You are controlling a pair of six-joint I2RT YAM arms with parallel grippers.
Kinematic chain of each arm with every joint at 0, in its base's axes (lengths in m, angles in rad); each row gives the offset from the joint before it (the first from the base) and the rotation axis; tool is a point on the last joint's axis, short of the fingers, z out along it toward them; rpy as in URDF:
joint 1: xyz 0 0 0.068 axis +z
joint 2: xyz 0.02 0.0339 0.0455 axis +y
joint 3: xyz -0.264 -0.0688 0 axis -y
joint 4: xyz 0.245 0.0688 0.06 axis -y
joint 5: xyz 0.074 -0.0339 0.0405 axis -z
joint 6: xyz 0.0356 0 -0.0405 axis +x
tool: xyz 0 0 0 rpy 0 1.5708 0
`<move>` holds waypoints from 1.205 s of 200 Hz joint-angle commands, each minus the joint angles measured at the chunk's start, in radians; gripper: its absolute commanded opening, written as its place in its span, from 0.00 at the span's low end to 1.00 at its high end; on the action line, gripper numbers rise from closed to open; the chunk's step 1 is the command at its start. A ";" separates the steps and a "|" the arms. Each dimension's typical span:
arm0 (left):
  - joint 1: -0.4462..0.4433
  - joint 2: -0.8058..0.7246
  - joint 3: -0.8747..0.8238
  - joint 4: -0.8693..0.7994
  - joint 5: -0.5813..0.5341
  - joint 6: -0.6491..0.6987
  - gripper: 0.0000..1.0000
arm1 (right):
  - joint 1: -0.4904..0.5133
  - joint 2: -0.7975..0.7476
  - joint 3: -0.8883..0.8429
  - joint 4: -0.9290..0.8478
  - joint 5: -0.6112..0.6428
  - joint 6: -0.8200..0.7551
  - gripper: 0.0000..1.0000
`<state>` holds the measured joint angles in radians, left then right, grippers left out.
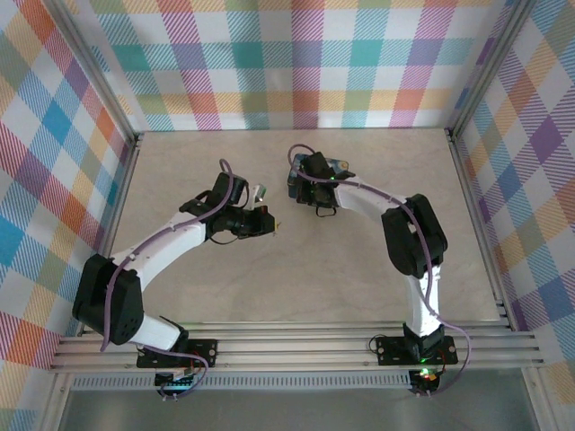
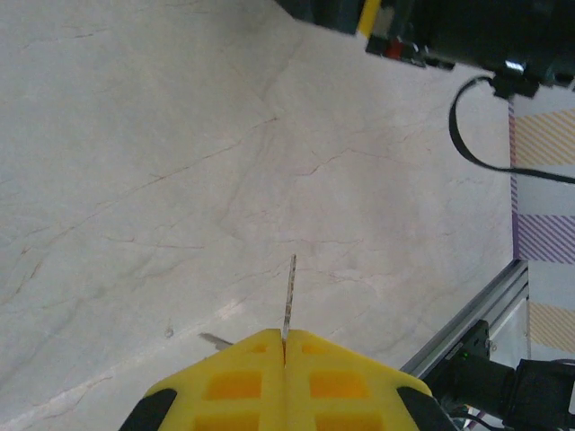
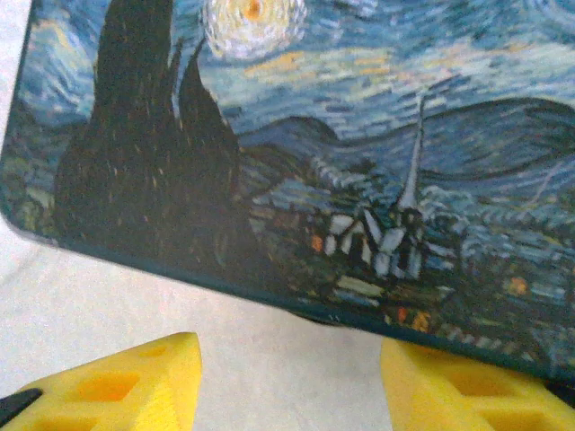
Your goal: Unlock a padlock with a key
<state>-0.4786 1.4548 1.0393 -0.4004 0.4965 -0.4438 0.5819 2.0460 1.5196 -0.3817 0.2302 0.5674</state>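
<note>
Left gripper (image 2: 285, 348) pinches the key (image 2: 289, 292) by one end: thin, stiff, light, likely slippery. Right gripper (image 3: 287, 377) gapes wide before the tin (image 3: 314, 135).

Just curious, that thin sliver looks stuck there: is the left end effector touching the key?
Touching. The left wrist view shows the left end effector shut on the key, which sticks out from the closed seam.

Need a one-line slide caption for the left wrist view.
Left pincer shut on the key, blade pointing out over the table.
</note>
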 commanded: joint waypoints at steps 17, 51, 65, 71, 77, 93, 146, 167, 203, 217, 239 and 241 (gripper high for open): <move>0.016 0.022 0.023 -0.012 0.043 0.028 0.00 | 0.001 0.069 0.048 0.000 0.049 0.024 0.55; 0.020 0.011 0.016 -0.012 0.043 0.028 0.00 | -0.002 0.090 0.052 0.001 0.070 0.030 0.54; 0.022 0.004 0.007 -0.010 0.043 0.028 0.00 | -0.006 0.097 0.053 0.007 0.071 0.032 0.53; 0.022 0.001 0.005 -0.009 0.043 0.027 0.00 | -0.010 0.101 0.053 0.009 0.070 0.034 0.52; 0.021 -0.002 0.000 -0.007 0.041 0.026 0.00 | -0.013 0.104 0.053 0.012 0.070 0.034 0.52; 0.023 -0.007 -0.005 -0.007 0.039 0.026 0.00 | -0.020 0.111 0.053 0.028 0.062 0.027 0.50; 0.024 0.000 -0.013 -0.004 0.041 0.025 0.00 | -0.030 0.124 0.044 0.084 0.066 0.004 0.39; 0.023 0.002 -0.009 -0.002 0.042 0.026 0.00 | -0.036 0.125 0.045 0.085 0.063 -0.001 0.34; 0.024 0.001 -0.009 0.005 0.043 0.031 0.00 | -0.045 0.104 0.029 0.086 0.063 -0.032 0.25; 0.023 0.000 -0.013 0.013 0.045 0.038 0.00 | -0.049 0.091 0.018 0.082 0.048 -0.047 0.21; 0.023 -0.009 -0.025 0.039 0.042 0.051 0.00 | -0.057 0.065 -0.003 0.071 0.001 -0.081 0.14; 0.023 -0.009 -0.027 0.044 0.043 0.052 0.00 | -0.057 0.061 -0.005 0.070 -0.003 -0.084 0.13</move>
<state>-0.4675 1.4689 1.0344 -0.3893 0.5232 -0.4248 0.5373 2.1593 1.5398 -0.3115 0.2684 0.5331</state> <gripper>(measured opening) 0.048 0.250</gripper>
